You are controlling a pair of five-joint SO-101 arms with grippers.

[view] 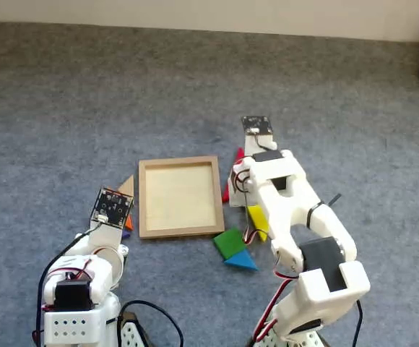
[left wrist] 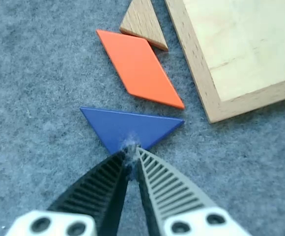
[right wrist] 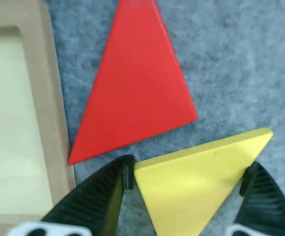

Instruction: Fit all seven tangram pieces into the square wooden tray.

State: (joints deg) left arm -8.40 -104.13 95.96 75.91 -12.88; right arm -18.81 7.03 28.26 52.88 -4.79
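From above, the square wooden tray (view: 142, 199) lies flat in the middle of the grey table (view: 65, 108), with no piece inside it. The left arm (view: 87, 267) stands near the tray's left side, where a wooden triangle (view: 127, 184) and a sliver of the orange parallelogram (view: 128, 223) show beside its wrist. The right arm (view: 296, 217) stretches along the tray's right side, over a red triangle (view: 238, 155) and a yellow triangle (view: 257, 219). A green piece (view: 229, 242) and a light blue triangle (view: 242, 260) lie touching each other just off the tray's near right corner. In the left wrist view, the left tool (left wrist: 131, 155) has its fingers together, with the tips at one corner of the dark blue triangle (left wrist: 130, 128); I cannot tell whether they pinch it. The orange parallelogram (left wrist: 140, 69) lies just beyond that triangle, then the wooden triangle (left wrist: 142, 22), both beside the tray's rim (left wrist: 196, 64). In the right wrist view, the right tool (right wrist: 186, 174) is clamped on the yellow triangle (right wrist: 201, 182), one finger against each side. The red triangle (right wrist: 137, 88) lies flat just beyond it, one corner touching the tray's rim (right wrist: 49, 98).
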